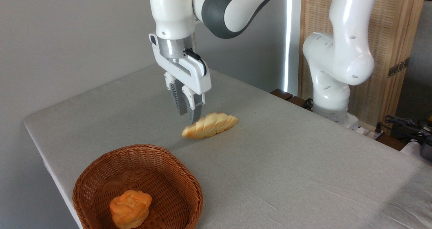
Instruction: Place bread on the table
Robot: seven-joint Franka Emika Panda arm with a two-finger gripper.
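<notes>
The bread (210, 125), a long braided loaf in cream and golden brown, is falling onto the grey table (287, 161) near its middle. Its left end looks slightly blurred. My gripper (189, 117) hangs just above and behind that left end, pointing down. The fingers (196, 111) stand a little apart with nothing between them, and they do not hold the loaf.
A round brown wicker basket (175, 175) sits at the front left corner with a small orange bun (131, 208) inside. The arm's white base (332, 100) stands at the table's far right edge. Cables lie off the table at the right.
</notes>
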